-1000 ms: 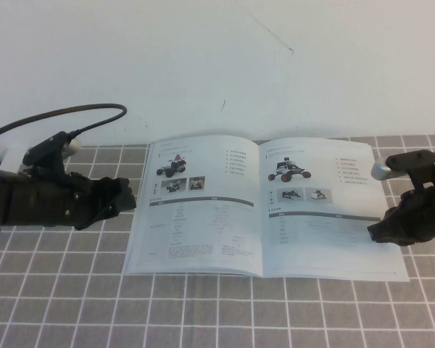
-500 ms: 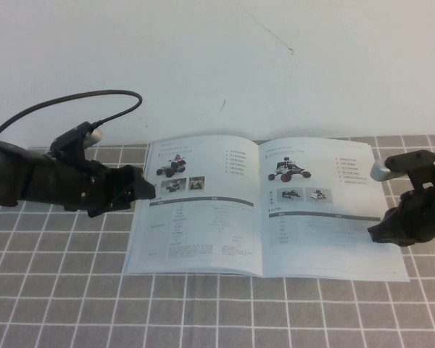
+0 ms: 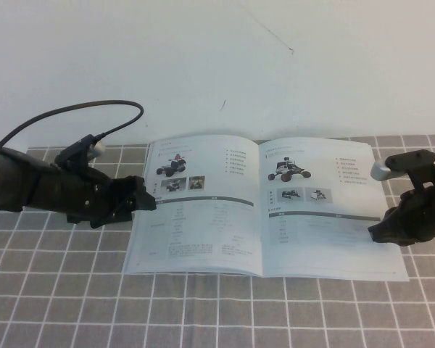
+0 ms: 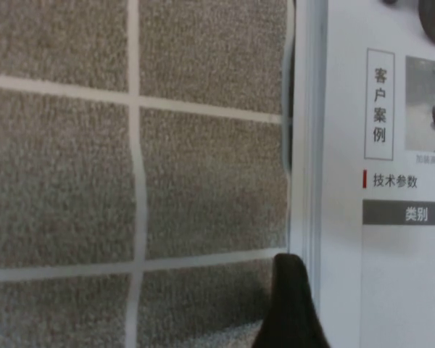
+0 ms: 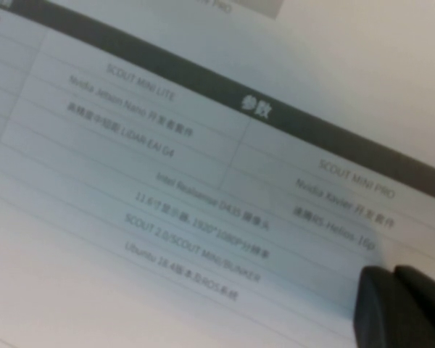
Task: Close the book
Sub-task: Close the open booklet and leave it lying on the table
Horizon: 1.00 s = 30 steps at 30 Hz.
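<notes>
An open booklet (image 3: 264, 206) with vehicle photos and tables lies flat on a grey grid mat (image 3: 58, 290). My left gripper (image 3: 146, 201) is low at the booklet's left edge, about halfway along it. In the left wrist view its dark tip (image 4: 290, 297) overlaps the stacked page edges of the booklet (image 4: 380, 239). My right gripper (image 3: 374, 233) is shut and empty, with its tip on the right page near the outer edge. The right wrist view has its closed fingertips (image 5: 391, 308) touching the printed table of the booklet (image 5: 167, 167).
A white wall (image 3: 217, 58) stands just behind the booklet. The left arm's black cable (image 3: 72, 112) loops above the mat at the left. Bare mat stretches in front of the booklet.
The left arm has moved right from the mat to the booklet's left edge, then settled slightly lower. The right arm and the booklet have not moved.
</notes>
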Each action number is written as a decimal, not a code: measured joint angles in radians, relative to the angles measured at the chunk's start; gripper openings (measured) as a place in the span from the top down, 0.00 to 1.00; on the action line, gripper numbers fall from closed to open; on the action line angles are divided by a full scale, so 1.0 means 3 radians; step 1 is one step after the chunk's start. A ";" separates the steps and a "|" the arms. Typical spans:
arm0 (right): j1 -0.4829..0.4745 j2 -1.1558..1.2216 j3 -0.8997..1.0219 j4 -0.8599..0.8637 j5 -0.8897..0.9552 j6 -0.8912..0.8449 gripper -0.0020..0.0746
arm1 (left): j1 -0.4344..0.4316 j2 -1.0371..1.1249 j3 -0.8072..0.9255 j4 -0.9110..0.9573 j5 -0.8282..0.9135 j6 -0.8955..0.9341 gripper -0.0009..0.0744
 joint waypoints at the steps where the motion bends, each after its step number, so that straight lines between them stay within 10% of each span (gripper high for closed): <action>1: 0.0000 0.0008 -0.0004 0.0000 0.0014 0.0000 0.98 | 0.0000 0.0000 0.0000 -0.0015 0.0007 -0.0006 0.39; 30: -0.0006 0.0042 -0.0027 0.0000 0.0063 0.0000 0.98 | 0.0000 0.0061 0.0000 -0.1546 0.0903 0.0634 0.39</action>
